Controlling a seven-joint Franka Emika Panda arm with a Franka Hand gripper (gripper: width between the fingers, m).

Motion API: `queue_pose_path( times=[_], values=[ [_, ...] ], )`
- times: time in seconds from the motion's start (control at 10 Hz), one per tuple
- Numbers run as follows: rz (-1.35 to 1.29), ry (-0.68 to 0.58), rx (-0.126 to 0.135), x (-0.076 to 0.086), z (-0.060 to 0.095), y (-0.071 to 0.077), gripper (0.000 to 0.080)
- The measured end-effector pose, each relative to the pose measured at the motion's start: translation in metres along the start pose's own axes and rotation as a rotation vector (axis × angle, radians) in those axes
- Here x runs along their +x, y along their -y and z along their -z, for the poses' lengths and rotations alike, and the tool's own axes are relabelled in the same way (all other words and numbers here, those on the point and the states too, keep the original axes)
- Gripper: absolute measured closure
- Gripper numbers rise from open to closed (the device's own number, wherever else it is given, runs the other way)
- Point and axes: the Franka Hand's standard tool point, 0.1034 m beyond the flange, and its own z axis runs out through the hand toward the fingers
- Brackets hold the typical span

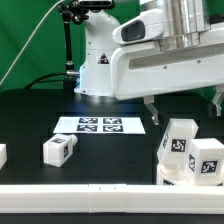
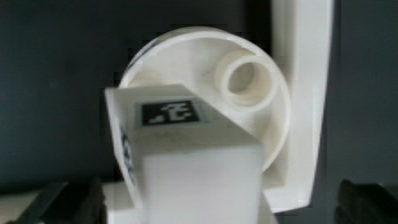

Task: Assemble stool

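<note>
The round white seat (image 1: 168,174) lies at the exterior view's right, by the front bar. Two chunky tagged legs (image 1: 180,140) (image 1: 208,160) stand on it. My gripper (image 1: 185,108) hangs just above them, its dark fingers spread wide. In the wrist view the seat disc (image 2: 199,70) shows a round socket hole (image 2: 249,80), and a tagged leg (image 2: 178,150) stands between my gripper's (image 2: 214,205) two fingers. A dark gap shows on each side, so the gripper is open and touches nothing. A third loose leg (image 1: 60,150) lies at the left.
The marker board (image 1: 100,125) lies mid-table before the robot base (image 1: 100,70). A long white bar (image 1: 100,204) edges the front and shows beside the seat in the wrist view (image 2: 306,60). Another white piece (image 1: 2,155) sits at the far left edge.
</note>
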Motion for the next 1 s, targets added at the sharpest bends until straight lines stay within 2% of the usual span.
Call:
queue_pose_path(
  times=[0.4, 0.7, 1.0],
  values=[
    [0.308, 0.009, -0.031, -0.0007, -0.0015, 0.0041, 0.0151],
    [0.486, 0.013, -0.034, -0.0005, -0.0012, 0.0005, 0.0151],
    [0.746, 0.029, -0.050, -0.0009, -0.0022, -0.0054, 0.0151]
  ],
)
